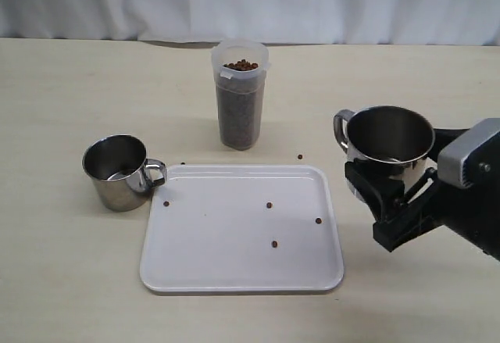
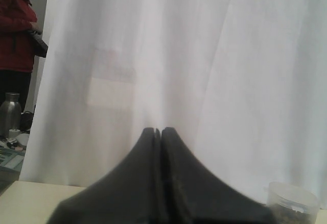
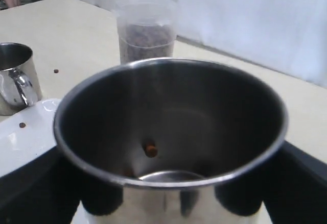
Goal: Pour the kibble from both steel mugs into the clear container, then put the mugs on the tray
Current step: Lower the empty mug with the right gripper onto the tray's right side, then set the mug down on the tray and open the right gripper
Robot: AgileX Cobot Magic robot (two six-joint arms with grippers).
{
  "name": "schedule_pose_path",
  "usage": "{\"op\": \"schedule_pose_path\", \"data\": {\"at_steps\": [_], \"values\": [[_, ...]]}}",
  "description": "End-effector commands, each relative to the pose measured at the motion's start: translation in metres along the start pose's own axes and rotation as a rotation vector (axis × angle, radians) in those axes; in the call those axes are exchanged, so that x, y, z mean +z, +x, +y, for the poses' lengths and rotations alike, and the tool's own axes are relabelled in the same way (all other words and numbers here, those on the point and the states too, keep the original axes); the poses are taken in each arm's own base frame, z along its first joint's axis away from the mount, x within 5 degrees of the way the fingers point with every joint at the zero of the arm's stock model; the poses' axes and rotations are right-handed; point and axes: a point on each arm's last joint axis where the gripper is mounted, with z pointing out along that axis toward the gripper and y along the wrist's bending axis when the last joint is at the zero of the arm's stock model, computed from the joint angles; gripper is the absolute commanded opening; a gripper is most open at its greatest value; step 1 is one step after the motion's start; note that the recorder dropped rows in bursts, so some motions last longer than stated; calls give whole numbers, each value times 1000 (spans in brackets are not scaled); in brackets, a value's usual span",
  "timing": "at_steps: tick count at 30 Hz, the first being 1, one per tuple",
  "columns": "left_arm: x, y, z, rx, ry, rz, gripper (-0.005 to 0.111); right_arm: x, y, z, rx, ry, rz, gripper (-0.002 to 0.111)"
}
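Desk (image 1: 62,124) was pale beige, plain, no pattern. Tray (image 1: 234,269) was white, speckled with a few reddish-brown stray pellets (image 1: 269,205). Left mug (image 1: 117,173) and right mug (image 1: 388,141) were shiny silver steel, insides dark grey with bright reflections. Clear container (image 1: 240,105) was translucent whitish; kibble (image 1: 241,66) in it showed reddish-brown on top, darker brown through the wall. Curtain (image 1: 250,3) was white with soft grey folds. Right end effector (image 1: 388,194) was black with a grey block; left end effector (image 2: 159,137) matte black. Person's jacket (image 2: 15,35) was red.

Tray (image 1: 234,265) surface open, few stray kibble (image 1: 269,205); left mug (image 1: 117,173) just beside left rim; clear container (image 1: 240,116) behind far rim.
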Motion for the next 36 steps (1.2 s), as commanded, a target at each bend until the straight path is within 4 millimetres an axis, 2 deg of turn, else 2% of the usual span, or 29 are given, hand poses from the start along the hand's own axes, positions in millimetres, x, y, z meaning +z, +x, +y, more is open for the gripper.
{"op": "schedule_pose_path", "data": {"at_steps": [1,7,10,12,15,29,33,36], "values": [[-1,1,0,-9,3,0,0,8,0,4,-36,-44,-83,5],[-1,1,0,-9,2,2,0,54,36,5,0,-112,-26,5],[-1,1,0,-9,2,2,0,82,51,12,-13,-235,9,5],[-1,1,0,-9,2,2,0,91,58,14,-15,-267,25,5],[-1,1,0,-9,2,2,0,98,63,13,-5,-272,29,5],[-1,1,0,-9,2,2,0,114,62,11,-14,-292,45,5],[-1,1,0,-9,2,2,0,118,62,5,-51,-235,56,5],[-1,1,0,-9,2,2,0,125,61,6,-81,-278,83,5]]}}
